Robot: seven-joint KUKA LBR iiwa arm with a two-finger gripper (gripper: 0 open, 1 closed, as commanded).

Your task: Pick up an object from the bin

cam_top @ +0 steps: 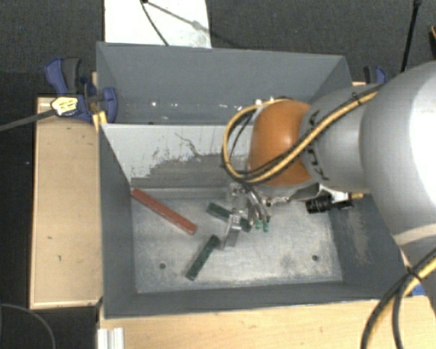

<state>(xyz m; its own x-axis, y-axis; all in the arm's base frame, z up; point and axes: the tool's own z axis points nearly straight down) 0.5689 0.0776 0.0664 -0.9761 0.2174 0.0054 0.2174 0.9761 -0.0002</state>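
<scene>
Evidently nothing is lifted yet: the gripper (241,220) hangs low by the upper end of the green bar (202,259); whether it is apart or together, I cannot tell.

The camera looks steeply down into the bin (117,217), fairly close.

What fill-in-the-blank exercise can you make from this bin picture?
The cover above the tool is ____. The reddish bar lies toward the view's ____ of the tool. The dark green bar rests on the bin's ____.
Missing: orange; left; floor.
</scene>
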